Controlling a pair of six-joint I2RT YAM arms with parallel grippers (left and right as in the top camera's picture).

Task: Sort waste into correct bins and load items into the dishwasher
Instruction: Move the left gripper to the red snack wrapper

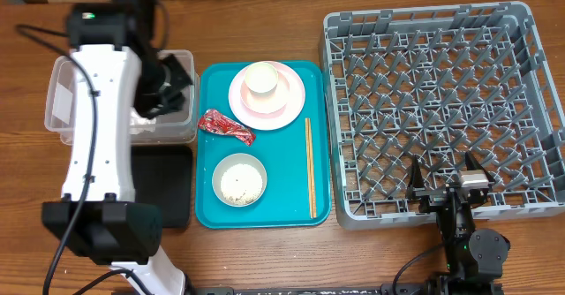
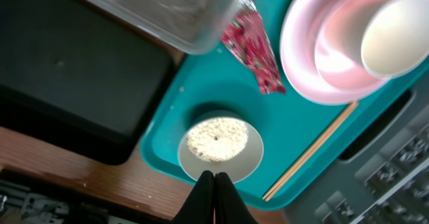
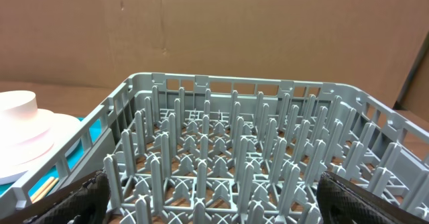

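On the teal tray point(image 1: 207, 207) lie a crumpled red wrapper point(image 1: 225, 125), a pale bowl of white rice point(image 1: 240, 179) and wooden chopsticks point(image 1: 310, 167). A pink plate point(image 1: 287, 101) carries a cream cup point(image 1: 263, 79). My left gripper point(image 1: 175, 81) hangs shut and empty over the clear tub point(image 1: 62, 101). In the left wrist view its joined tips point(image 2: 214, 182) point toward the rice bowl point(image 2: 218, 143), with the wrapper point(image 2: 253, 53) and plate point(image 2: 298, 63) beyond. My right gripper point(image 1: 444, 176) stands open at the near edge of the grey rack point(image 1: 433, 30), with nothing between its fingers point(image 3: 87, 197).
A black tray point(image 1: 168, 185) lies in front of the clear tub, left of the teal tray. My white left arm point(image 1: 97, 145) hides much of the tub and part of the black tray. A brown wall point(image 3: 268, 29) rises behind the rack point(image 3: 234, 150).
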